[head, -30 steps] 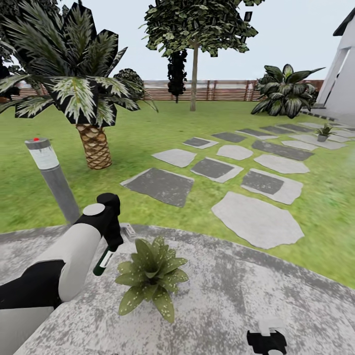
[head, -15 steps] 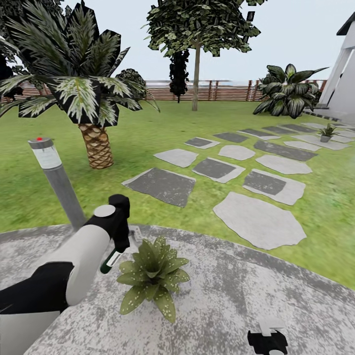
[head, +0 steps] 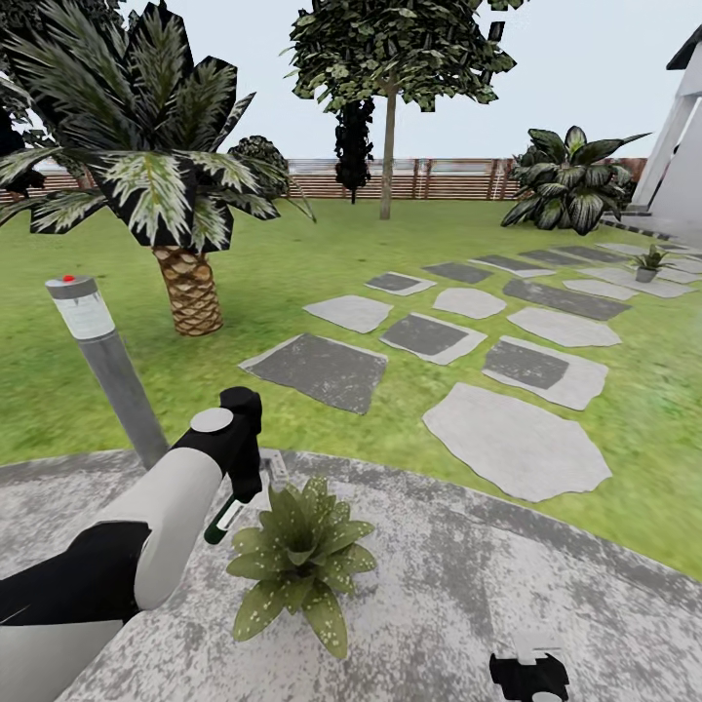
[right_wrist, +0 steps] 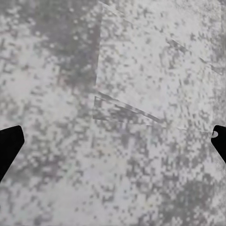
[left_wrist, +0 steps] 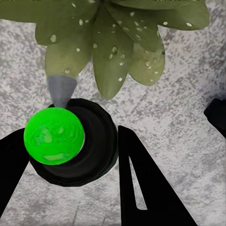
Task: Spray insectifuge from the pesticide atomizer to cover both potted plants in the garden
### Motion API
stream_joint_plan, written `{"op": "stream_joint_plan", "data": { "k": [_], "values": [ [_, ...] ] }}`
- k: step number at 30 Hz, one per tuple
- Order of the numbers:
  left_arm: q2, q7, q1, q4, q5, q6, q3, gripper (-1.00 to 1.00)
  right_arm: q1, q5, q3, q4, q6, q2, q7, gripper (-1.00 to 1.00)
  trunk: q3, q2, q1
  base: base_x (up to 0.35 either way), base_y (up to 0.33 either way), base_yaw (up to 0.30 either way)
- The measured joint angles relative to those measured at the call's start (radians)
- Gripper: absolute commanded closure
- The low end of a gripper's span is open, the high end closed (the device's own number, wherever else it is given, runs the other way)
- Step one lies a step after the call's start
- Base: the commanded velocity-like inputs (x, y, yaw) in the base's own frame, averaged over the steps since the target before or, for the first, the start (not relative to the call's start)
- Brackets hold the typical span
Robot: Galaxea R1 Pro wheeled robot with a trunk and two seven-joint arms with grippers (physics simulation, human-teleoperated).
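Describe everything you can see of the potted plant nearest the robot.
The near potted plant is a low rosette of pointed green leaves, several pale-speckled, its pot hidden beneath them. It sits upright on the grey gravel patio. The left gripper holds the pesticide atomizer close beside it, apparently not touching the leaves.

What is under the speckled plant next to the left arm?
The near potted plant stands on the grey gravel patio. Its leaves cover the pot and the ground below, so these are hidden. The pesticide atomizer, held by the left gripper, is beside its leaves.
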Motion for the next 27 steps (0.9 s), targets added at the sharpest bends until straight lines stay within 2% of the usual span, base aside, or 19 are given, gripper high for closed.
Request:
{"op": "stream_joint_plan", "data": {
  "k": [5, 10, 13, 17, 21, 27],
  "values": [
    [0.000, 0.000, 0.001, 0.000, 0.000, 0.000, 0.001, 1.00, 0.000, 0.000, 0.000, 0.000, 0.000, 0.000, 0.000, -1.00, 0.000, 0.000, 0.000, 0.203, 0.079, 0.000],
    [0.005, 0.000, 0.030, -0.002, -0.002, -0.004, -0.001, 1.00, 0.000, 0.000, 0.000, 0.000, 0.000, 0.000, 0.000, -1.00, 0.000, 0.000, 0.000, 0.034, 0.012, 0.000],
    [0.016, 0.000, 0.037, -0.001, -0.003, -0.010, 0.002, 1.00, 0.000, 0.000, 0.000, 0.000, 0.000, 0.000, 0.000, -1.00, 0.000, 0.000, 0.000, 0.002, 0.001, 0.000],
    [0.040, 0.000, 0.073, -0.011, -0.001, -0.009, 0.005, 1.00, 0.000, 0.000, 0.000, 0.000, 0.000, 0.000, 0.000, -1.00, 0.000, 0.000, 0.000, 0.001, 0.000, 0.000],
    [0.040, 0.000, 0.083, -0.064, 0.000, -0.005, 0.004, 1.00, 0.000, 0.000, 0.000, 0.000, 0.000, 0.000, 0.000, -1.00, 0.000, 0.000, 0.000, 0.128, 0.092, 0.000],
    [0.038, 0.000, 0.086, -0.076, 0.000, -0.003, 0.004, 1.00, 0.000, 0.000, 0.000, 0.000, 0.000, 0.000, 0.000, -1.00, 0.000, 0.000, 0.000, 0.082, 0.070, 0.000]
  ]
}}
